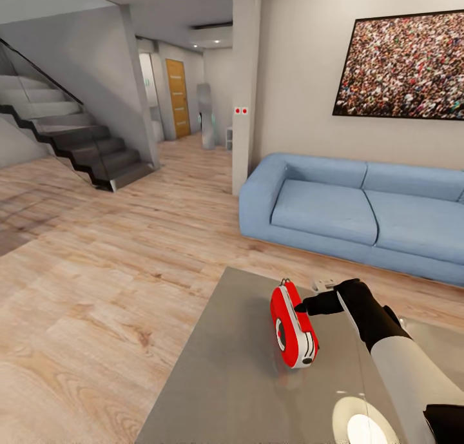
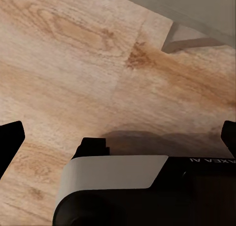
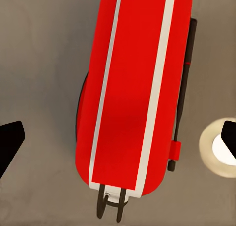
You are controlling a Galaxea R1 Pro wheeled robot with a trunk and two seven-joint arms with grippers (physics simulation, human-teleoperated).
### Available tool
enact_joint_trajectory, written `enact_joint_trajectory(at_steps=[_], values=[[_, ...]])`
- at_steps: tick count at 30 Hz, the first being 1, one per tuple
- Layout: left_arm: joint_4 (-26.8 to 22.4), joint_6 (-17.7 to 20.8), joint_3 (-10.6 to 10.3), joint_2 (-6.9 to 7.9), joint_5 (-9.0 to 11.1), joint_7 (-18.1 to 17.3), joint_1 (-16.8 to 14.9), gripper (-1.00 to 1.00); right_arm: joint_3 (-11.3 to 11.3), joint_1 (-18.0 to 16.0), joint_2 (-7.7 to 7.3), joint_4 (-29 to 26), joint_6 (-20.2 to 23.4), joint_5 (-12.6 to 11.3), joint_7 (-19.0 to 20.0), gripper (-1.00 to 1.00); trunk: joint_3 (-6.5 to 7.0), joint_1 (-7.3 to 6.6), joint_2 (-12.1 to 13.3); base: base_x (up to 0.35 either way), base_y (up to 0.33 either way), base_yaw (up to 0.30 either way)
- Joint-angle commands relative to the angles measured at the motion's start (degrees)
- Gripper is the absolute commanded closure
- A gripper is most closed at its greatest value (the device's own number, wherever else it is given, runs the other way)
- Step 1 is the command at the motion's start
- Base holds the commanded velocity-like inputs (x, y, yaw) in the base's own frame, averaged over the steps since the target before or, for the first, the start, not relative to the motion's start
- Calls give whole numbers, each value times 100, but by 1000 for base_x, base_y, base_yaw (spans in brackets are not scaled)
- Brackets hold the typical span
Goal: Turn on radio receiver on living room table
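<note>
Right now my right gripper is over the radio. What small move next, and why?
Probably ease the right gripper straight down onto the radio. Its open fingertips straddle the red body, which stands on the grey table, so a short descent should make contact.

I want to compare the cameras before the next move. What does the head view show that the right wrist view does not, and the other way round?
Head view alone: the blue sofa, the stairs, the wall picture, the wooden floor, and the radio receiver's round dial face, with the right gripper beside its top.

Right wrist view alone: the radio's red edge with two white stripes, seen close, and a thin dark rod along it.

Both: the radio and the grey table.
</note>
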Motion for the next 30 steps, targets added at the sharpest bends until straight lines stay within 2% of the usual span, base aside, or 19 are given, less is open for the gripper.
enact_joint_trajectory(at_steps=[1,30], values=[[0,-1,0,0,0,0,-1,-100,0,0,0,0,0,0,0,-100,-10,0,0,0,0,0],[9,-2,0,0,0,0,0,-100,0,0,0,0,0,0,0,-100,-277,0,0,0,0,0]])
